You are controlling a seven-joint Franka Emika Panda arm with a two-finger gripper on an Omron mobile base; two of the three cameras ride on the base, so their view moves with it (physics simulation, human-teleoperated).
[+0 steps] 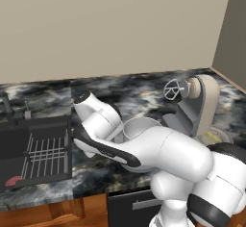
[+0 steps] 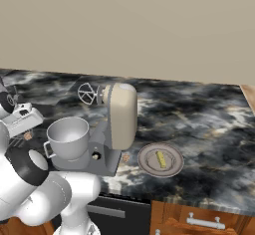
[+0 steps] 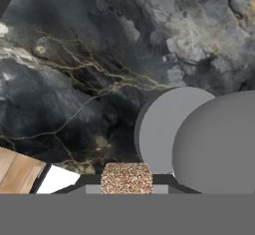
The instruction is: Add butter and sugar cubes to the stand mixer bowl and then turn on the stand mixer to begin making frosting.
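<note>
A black marble counter (image 2: 199, 124) runs under a bare wall, with a dark sink (image 1: 33, 149) at its far left. On it sits the stand mixer (image 2: 119, 117), its beige head tilted up and its whisk (image 2: 87, 93) clear of the stand mixer bowl (image 2: 68, 138), which rests open and apparently empty on the dark base. Just right of the mixer lies a round grey plate (image 2: 147, 165) bearing the butter (image 2: 161, 159), untouched. A second small tan lump (image 2: 126, 157) lies on the counter between base and plate.

The white arm reaches low to the left of the bowl. The gripper (image 3: 126, 181) is clenched on the sugar cubes (image 3: 126, 177), a speckled tan lump pinched between its tips, with the bowl's grey side just beside it in the hand view.

The step in hand appears to be carrying sugar to the bowl. Next, the load needs lifting above the rim, centring over the opening and releasing; butter and the knob (image 2: 96, 156) come later.
</note>
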